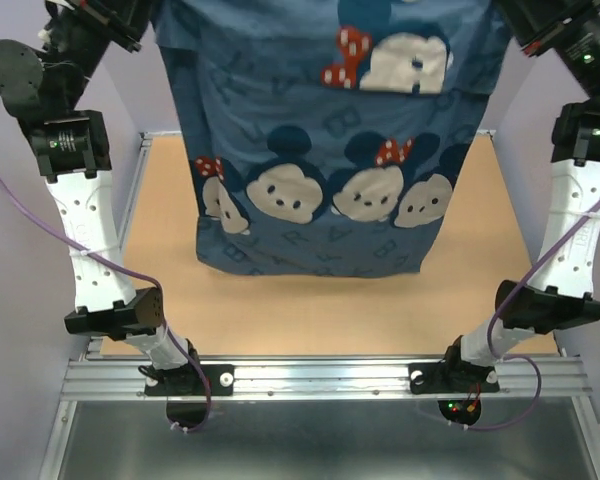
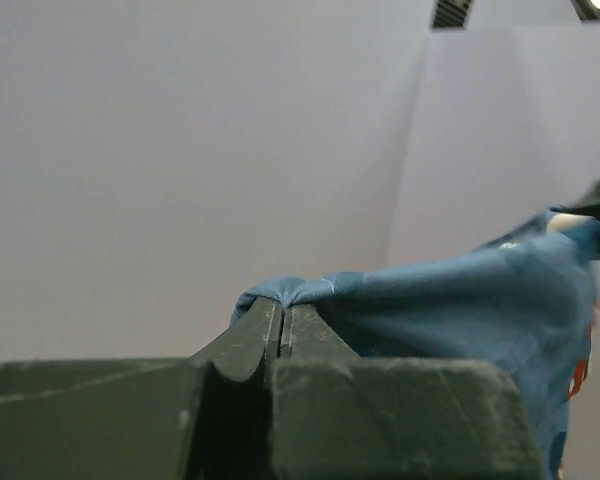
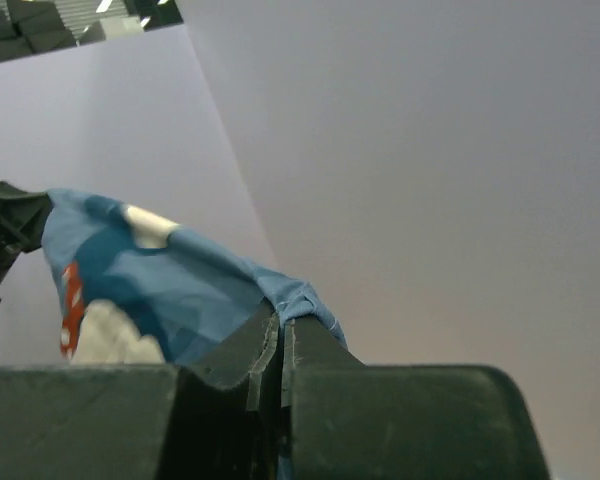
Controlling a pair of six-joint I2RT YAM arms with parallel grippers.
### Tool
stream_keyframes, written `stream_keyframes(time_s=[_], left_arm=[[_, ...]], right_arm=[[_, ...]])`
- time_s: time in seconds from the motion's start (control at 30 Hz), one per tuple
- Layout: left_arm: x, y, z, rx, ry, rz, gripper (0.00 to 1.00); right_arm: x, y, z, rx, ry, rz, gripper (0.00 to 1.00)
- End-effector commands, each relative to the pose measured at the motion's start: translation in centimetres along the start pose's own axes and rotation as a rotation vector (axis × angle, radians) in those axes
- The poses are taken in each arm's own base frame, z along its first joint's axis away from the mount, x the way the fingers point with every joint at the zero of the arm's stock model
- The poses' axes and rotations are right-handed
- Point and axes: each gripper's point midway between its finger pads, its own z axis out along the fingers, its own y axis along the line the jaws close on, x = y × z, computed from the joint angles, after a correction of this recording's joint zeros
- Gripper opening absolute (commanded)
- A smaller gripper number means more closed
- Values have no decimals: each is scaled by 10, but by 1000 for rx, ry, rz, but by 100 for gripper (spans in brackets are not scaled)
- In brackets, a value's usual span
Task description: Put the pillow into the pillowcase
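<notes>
You had the left end effector [image 2: 280, 318] pinched fully together, its two fingers meeting with no gap, and a bunched corner of the pillowcase [image 2: 450, 300] was caught right at the fingertips. From that pinch the blue fabric ran off to the end effector's right, toward the other corner. Your right end effector [image 3: 280, 328] was in the same condition. Its fingers were pressed closed on a gathered fold of the cloth, which spread away to its left and showed a pale patch and a bit of red print. In each wrist view the opposite end effector showed as a dark shape at the far end of the fabric, so the top edge of the pillowcase spanned between the two.

From the top camera, the pillowcase [image 1: 320, 150] hung below both end effectors as a wide sheet, with mouse faces, red dotted bows and dark blue letters on the side facing the camera. Its lower hem hung over the middle of the table [image 1: 480, 270]; that view did not show whether it touched the table. The left arm [image 1: 90, 230] and right arm [image 1: 575, 210] rose on either side of the sheet, both apart from it
</notes>
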Motion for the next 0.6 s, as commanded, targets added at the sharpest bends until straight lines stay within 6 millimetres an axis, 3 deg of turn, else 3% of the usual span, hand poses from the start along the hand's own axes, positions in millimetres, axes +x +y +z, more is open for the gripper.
stream_keyframes(time_s=[0.0, 0.07, 0.1, 0.13, 0.17, 0.2, 0.23, 0.27, 0.3, 0.33, 0.37, 0.4, 0.43, 0.47, 0.5, 0.53, 0.57], left_arm=[[-101, -70, -21, 64, -295, 211, 0], [-49, -65, -5, 96, -181, 127, 0], [-32, -51, 1, 75, -140, 127, 0], [-39, -46, 0, 48, -155, 138, 0], [-65, -37, -9, -4, -222, 146, 0], [-103, -9, -33, -112, -310, 222, 0], [-131, -9, -50, -124, -385, 209, 0], [-147, 3, -63, -187, -423, 226, 0], [-156, 7, -70, -213, -445, 236, 0], [-147, 8, -65, -176, -416, 218, 0], [-131, 5, -54, -126, -370, 172, 0], [-88, -12, -28, 2, -272, 46, 0], [-66, -25, -16, 69, -228, 3, 0], [-43, -44, -4, 144, -186, -31, 0], [-12, -58, 4, 215, -117, -57, 0], [14, -94, 17, 314, -59, -128, 0], [22, -102, 20, 331, -32, -107, 0]], right_arm=[[-76, 50, -20, -1, -239, -257, 1], [-30, 27, -14, -68, -149, -114, 0], [-13, 10, -10, -47, -91, -25, 1], [-19, -13, -8, 2, -78, -32, 0], [-47, -27, -24, 61, -120, -83, 0], [-86, -34, -42, 121, -233, -7, 1], [-145, -47, -91, 230, -358, -79, 0], [-166, -50, -110, 265, -410, -107, 0], [-173, -52, -118, 270, -430, -107, 1], [-163, -35, -110, 177, -380, -138, 0], [-141, -29, -92, 100, -331, -61, 1], [-116, -27, -75, 73, -264, -36, 0], [-74, 1, -34, -41, -193, 58, 0], [-48, 10, -17, -64, -150, 89, 0], [-13, 2, -4, -64, -103, 68, 0], [14, 40, 13, -142, -44, 122, 1], [25, 49, 17, -169, -7, 117, 0]])
